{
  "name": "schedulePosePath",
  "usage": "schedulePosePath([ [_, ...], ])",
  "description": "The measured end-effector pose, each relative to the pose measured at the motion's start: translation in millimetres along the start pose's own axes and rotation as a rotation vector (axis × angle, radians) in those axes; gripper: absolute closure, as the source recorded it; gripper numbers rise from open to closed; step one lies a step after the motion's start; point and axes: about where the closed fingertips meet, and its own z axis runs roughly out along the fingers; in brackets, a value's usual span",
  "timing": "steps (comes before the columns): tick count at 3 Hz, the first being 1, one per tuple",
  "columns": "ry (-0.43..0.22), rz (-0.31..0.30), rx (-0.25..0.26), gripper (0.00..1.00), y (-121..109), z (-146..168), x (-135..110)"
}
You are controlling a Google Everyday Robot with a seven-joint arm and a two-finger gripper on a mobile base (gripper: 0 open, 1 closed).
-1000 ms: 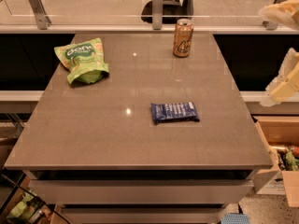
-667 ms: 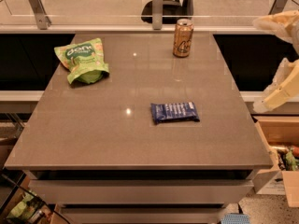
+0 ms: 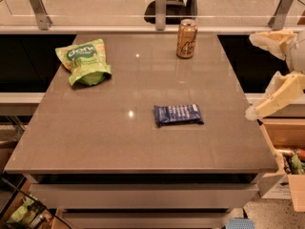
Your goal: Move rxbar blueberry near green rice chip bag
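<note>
Pincer [image 3: 251, 75] edged further in beside table [image 3: 95, 142] edge, spread wide, empty; rxbar blueberry [image 3: 178, 114] unmoved

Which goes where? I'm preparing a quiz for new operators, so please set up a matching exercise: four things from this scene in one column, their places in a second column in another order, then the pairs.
Things
1. rxbar blueberry
2. green rice chip bag
3. drink can
4. gripper

Places
A. standing at the far edge of the table, right of centre
B. lying on the far left part of the table
C. off the table, beyond its right edge, fingers apart
D. lying flat near the table's middle, slightly right

Pairs: 1-D, 2-B, 3-A, 4-C
</note>
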Motion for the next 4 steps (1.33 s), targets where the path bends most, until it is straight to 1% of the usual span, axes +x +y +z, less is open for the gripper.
schedulePosePath([
  [1, -0.061, 0.027, -0.012, 0.00, -6, 13, 7],
  [2, -0.061, 0.027, -0.012, 0.00, -6, 13, 7],
  [3, -0.091, 0.014, -0.021, 0.00, -10, 23, 12],
  [4, -0.135, 0.002, -0.022, 0.00, -14, 33, 21],
])
